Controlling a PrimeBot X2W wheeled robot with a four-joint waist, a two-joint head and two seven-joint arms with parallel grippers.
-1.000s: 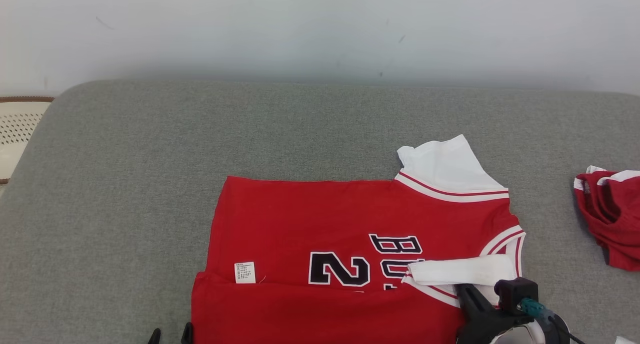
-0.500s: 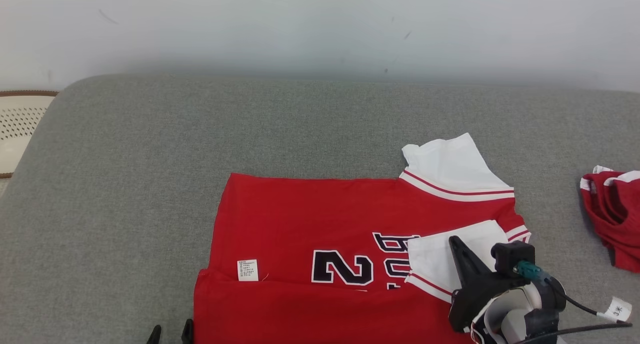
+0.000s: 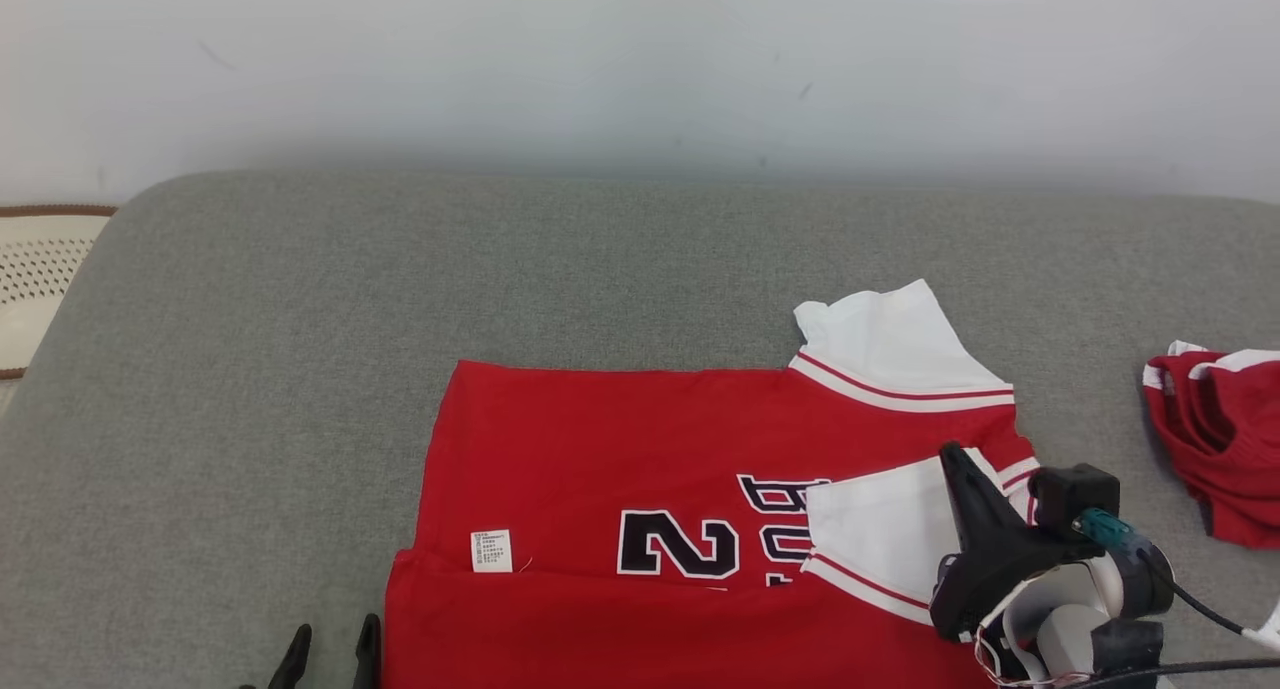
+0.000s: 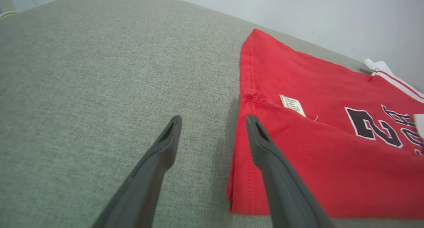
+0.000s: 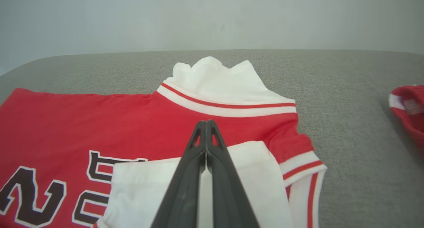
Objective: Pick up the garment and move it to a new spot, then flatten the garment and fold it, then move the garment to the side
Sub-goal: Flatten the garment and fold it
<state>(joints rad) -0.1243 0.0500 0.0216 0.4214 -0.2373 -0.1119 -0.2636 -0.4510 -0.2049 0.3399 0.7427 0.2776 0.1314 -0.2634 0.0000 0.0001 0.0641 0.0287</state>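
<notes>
The garment [image 3: 640, 449] is a red jersey with white sleeves and a black "2", lying flat on the grey cushion [image 3: 300, 369], its near part folded over. One white sleeve [image 3: 870, 539] is folded onto the chest. My right gripper [image 3: 955, 459] is shut and lies over that sleeve, tips reaching the red cloth [image 5: 206, 122], with nothing seen between the fingers. My left gripper [image 3: 330, 649] is open at the jersey's left hem [image 4: 212, 120]. Its right finger [image 4: 265, 145] is above the hem edge, and its left finger is over bare cushion.
A second red and white garment [image 3: 1215, 439] lies bunched at the cushion's right end [image 5: 409, 105]. A cream perforated object [image 3: 35, 269] sits past the left edge. A pale wall stands behind. Bare cushion stretches left of and beyond the jersey.
My shut right gripper has swept away from me across the folded white sleeve, which went from a narrow strip to a wide flat panel. The head camera shifted slightly.
</notes>
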